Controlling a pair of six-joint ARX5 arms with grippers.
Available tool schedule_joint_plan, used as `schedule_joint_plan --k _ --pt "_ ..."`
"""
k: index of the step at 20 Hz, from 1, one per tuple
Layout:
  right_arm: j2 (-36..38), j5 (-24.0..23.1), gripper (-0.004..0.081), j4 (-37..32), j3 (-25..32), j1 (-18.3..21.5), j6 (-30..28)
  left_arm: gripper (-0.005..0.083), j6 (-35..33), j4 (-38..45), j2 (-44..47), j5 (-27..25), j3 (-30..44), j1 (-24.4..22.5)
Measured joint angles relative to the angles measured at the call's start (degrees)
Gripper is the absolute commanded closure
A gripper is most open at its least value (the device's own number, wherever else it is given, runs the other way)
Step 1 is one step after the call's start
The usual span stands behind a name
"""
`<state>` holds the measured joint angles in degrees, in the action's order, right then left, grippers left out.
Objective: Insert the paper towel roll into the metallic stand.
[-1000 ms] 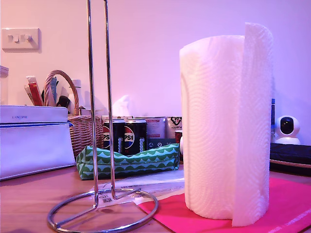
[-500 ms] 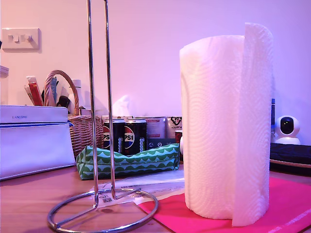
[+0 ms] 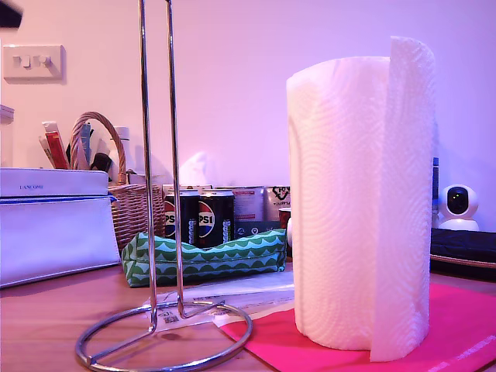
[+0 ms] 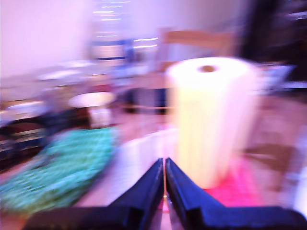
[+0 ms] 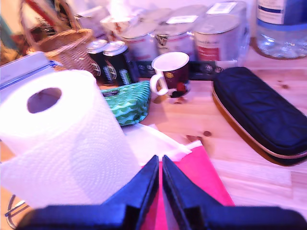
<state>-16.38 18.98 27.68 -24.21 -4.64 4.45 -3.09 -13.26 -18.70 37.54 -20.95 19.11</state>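
The paper towel roll [image 3: 356, 201] stands upright on a pink mat [image 3: 465, 325] at the exterior view's right, with a loose sheet hanging down its side. The metallic stand [image 3: 163, 341] rests on the table at that view's left, its two chrome rods rising out of frame, apart from the roll. My first gripper [image 4: 164, 163] is shut and empty, a short way from the roll [image 4: 211, 115]; this view is blurred. My second gripper [image 5: 160, 160] is shut and empty, above the mat and beside the roll [image 5: 62, 139]. A bit of the stand's ring [image 5: 12, 211] shows past the roll.
A green patterned pouch [image 3: 205, 260], two dark cans [image 3: 198, 217], a wicker basket [image 3: 128, 205] and a white case [image 3: 54, 225] lie behind the stand. A mug [image 5: 170, 72], a black zip case [image 5: 259, 112] and tins sit beyond the roll. A dark shape [image 3: 8, 14] shows at the exterior view's upper left corner.
A dark shape has come into the exterior view's upper left corner. The roll and the stand have not moved.
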Motion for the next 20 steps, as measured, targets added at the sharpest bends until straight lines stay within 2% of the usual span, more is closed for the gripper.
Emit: schedule_joint_plan --k 2,6,13,17,18,20 --pt "-0.37 0.0 0.0768 -0.59 0.0 0.0 0.0 0.0793 3.34 0.42 -0.22 -2.27 -0.02 1.11" --pt "-0.39 0.0 0.0768 -0.66 0.0 0.0 0.0 0.0793 4.11 2.67 -0.22 -5.84 0.46 1.79" --pt "-0.39 0.0 0.0768 -0.66 0.0 0.0 0.0 0.0793 6.21 16.98 -0.24 -12.41 12.33 8.76" --pt "-0.39 0.0 0.0768 -0.66 0.0 0.0 0.0 0.0786 7.06 18.47 -0.87 -14.05 16.66 12.98" --pt "-0.39 0.0 0.0768 -0.66 0.0 0.0 0.0 0.0759 7.08 18.47 -1.57 -14.12 17.0 13.79" --pt "-0.39 0.0 0.0768 -0.68 0.0 0.0 0.0 0.0633 7.06 18.64 -4.44 -15.54 17.11 15.23"
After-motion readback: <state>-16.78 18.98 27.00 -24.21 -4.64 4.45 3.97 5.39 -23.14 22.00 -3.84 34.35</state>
